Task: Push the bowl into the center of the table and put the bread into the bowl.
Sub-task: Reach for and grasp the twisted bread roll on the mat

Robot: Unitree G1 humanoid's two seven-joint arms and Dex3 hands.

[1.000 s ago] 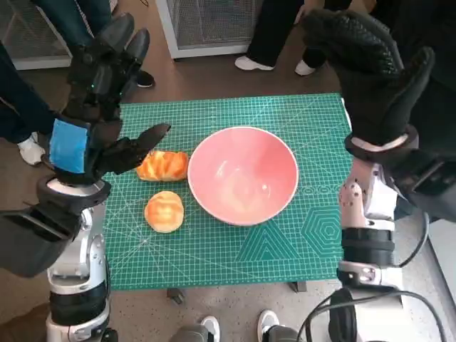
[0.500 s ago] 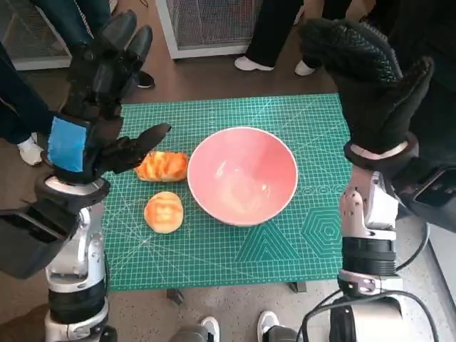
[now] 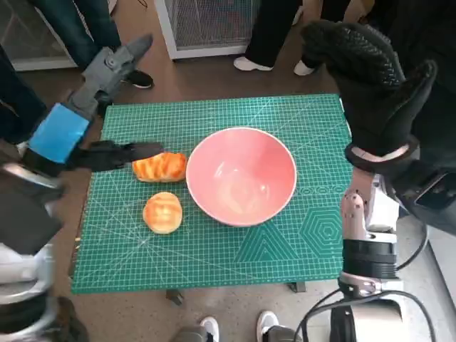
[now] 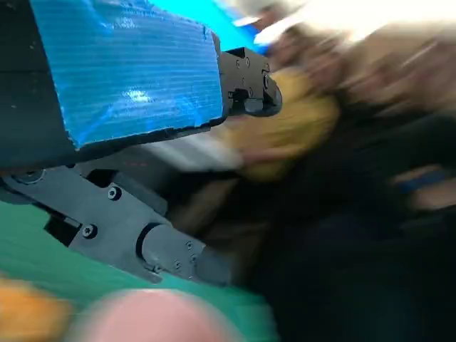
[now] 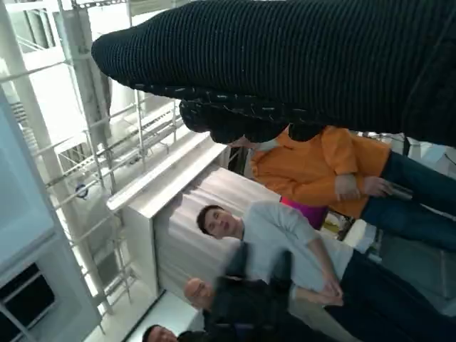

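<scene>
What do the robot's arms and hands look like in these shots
The left hand is black, angular plastic and metal with visible screws and a bright blue tape patch across its back. The right hand wears a black ribbed knitted glove. Both forearms are pale grey with dark joint rings; black cables loop below the right.

1. Smooth pink round bowl, plain and unpatterned inside.
2. Green cutting mat printed with a fine pale grid and diagonal lines.
3. Golden-orange striped bread loaf with paler bands.
4. Round golden-brown bun, lighter at its top.
5. Black left hand with bright blue tape over its back.
6. Right hand in a black ribbed knitted glove.
7. Brown floor.
</scene>
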